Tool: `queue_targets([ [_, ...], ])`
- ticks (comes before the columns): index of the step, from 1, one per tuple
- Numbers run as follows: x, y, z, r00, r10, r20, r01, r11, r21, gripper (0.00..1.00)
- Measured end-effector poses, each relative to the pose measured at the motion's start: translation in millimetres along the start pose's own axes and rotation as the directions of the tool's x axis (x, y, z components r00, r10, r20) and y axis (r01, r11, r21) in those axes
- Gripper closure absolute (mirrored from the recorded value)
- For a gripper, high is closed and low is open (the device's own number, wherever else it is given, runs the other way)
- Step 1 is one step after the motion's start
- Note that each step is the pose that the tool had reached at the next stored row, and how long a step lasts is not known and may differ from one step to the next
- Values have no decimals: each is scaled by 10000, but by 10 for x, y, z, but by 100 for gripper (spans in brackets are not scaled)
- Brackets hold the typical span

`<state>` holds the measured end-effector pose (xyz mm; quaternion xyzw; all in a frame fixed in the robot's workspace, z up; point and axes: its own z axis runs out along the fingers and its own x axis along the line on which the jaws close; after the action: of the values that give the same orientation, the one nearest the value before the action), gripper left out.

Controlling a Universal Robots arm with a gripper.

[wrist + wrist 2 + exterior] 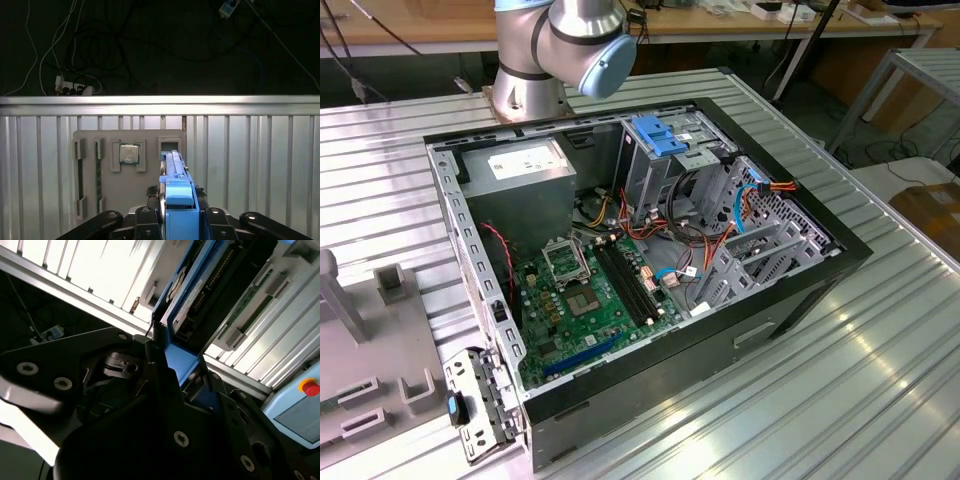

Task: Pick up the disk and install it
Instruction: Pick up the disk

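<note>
Ribbed aluminium table (880, 380) carries an open computer case (650, 250); past the table edge we see dark floor (210, 82) and tangled cables (90, 55). We find a white label (515, 160) on the power supply (525, 192), its print too small to read. In both wrist views the gripper (179, 222) (177, 372) clamps the disk (176, 192) (225, 290) by its blue end, fingers (148, 220) tight on it, pointing at a grey parts tray (107, 192). Whether its far end touches the tray we cannot tell.
</note>
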<state>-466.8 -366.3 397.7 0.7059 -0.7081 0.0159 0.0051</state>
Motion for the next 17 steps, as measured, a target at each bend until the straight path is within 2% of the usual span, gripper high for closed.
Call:
queue_targets([
  [1, 2, -1, -70, 10000, 0, -3, 0, 10000, 0, 63],
  [8, 9, -5, -321, 10000, 0, -21, 0, 10000, 0, 63],
  [12, 14, -8, -547, 10000, -1, -51, 1, 10000, 0, 63],
  [17, 18, -11, -738, 10000, -1, -68, 1, 10000, 2, 63],
])
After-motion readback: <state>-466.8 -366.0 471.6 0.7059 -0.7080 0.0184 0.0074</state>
